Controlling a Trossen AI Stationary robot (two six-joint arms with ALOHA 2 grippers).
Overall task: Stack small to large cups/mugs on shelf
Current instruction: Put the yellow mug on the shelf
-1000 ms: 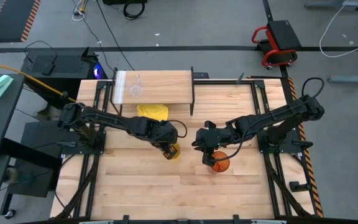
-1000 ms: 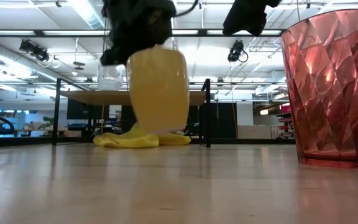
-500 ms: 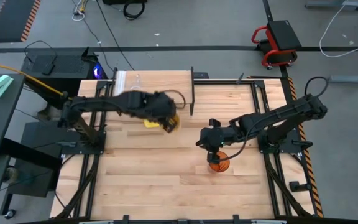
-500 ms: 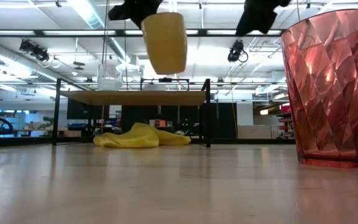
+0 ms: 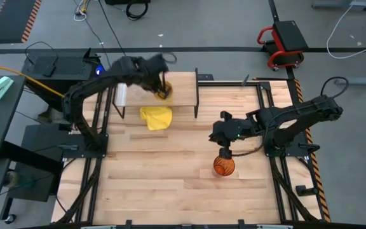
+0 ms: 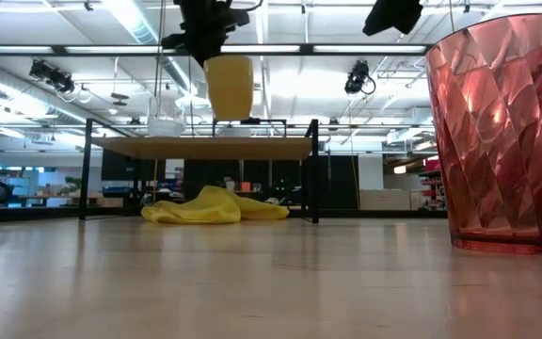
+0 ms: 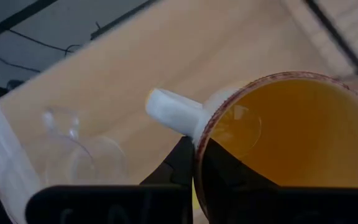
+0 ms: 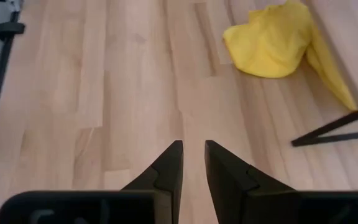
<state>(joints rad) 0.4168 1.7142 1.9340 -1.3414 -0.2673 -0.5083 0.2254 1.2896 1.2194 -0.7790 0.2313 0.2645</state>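
The left end effector point(image 5: 161, 89) grips the orange mug point(image 5: 163, 91) by its rim and holds it up in the air over the shelf point(image 5: 176, 89). It holds the mug high so the mug can clear the shelf edge and come down next to the small clear glass point(image 7: 73, 152), which stands on the shelf near the whitish strip, at about 9 o'clock from the mug. I think the mug goes down beside the glass, small one first, then the middle one.

The right end effector point(image 5: 224, 135) hangs over the surface with nothing in it, its fingers close together but empty. The amber tumbler point(image 5: 223, 166) stands on the surface at about 6 o'clock from it, waiting its turn. The yellow cloth point(image 5: 156, 117) lies on the surface just in front of the shelf.

A second ago the mug was low, near the surface, by the cloth. Now it has gone up and toward 12 o'clock, over the shelf. The right end effector has pulled back from the tumbler a little. The tumbler and glass have not moved.
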